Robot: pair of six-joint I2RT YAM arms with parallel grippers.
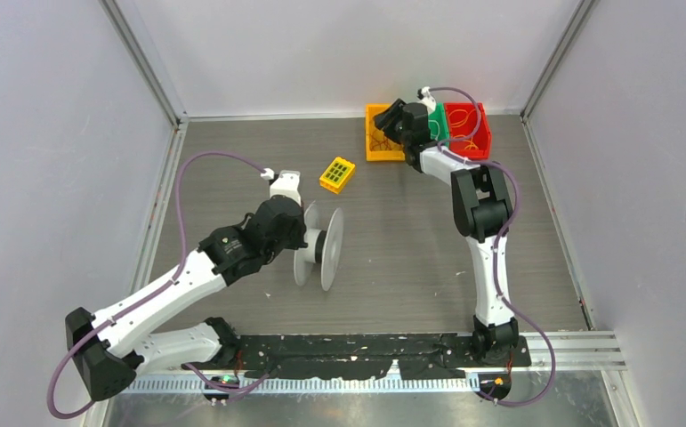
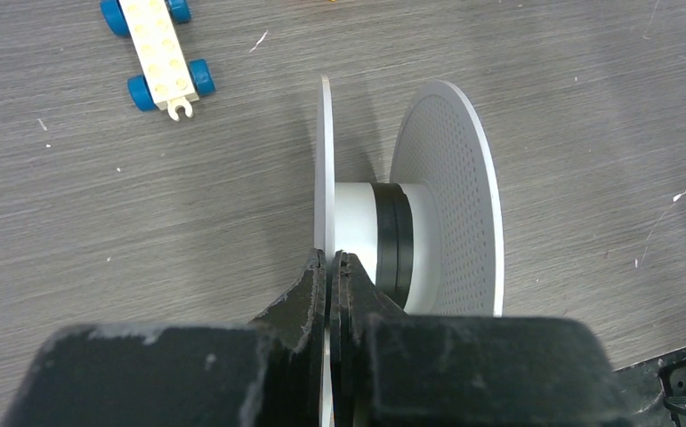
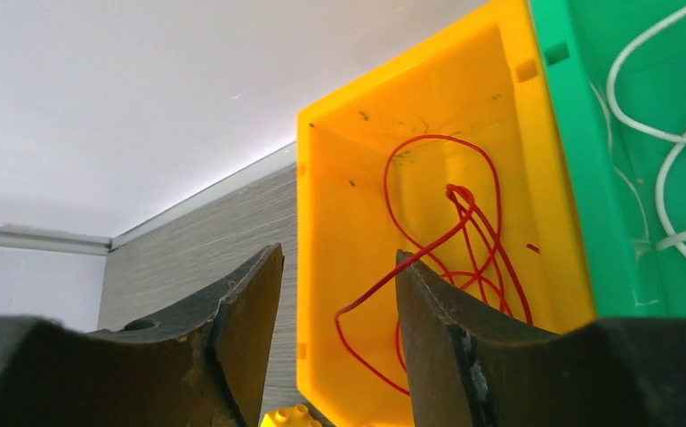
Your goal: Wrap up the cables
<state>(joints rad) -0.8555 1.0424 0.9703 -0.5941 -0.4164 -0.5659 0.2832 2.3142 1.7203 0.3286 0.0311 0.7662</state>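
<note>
The cable is a thin red wire (image 3: 464, 213) lying in loose loops inside the yellow bin (image 3: 339, 205) at the back of the table (image 1: 370, 147). My right gripper (image 3: 337, 253) hangs open just above the bin's left side, with its jaws either side of the bin wall and nothing between them. My left gripper (image 2: 331, 258) is shut on the thin left flange of a white spool (image 2: 324, 160), which stands on its edge mid-table (image 1: 321, 245). The spool's hub (image 2: 357, 222) has a black band and no wire on it.
A green bin (image 3: 588, 178) with pale white wires (image 3: 668, 160) sits right of the yellow bin, and a red bin (image 1: 471, 133) with orange wires sits beyond it. A yellow toy brick (image 1: 337, 174) lies left of the bins. A white brick car with blue wheels (image 2: 161, 53) lies near the spool.
</note>
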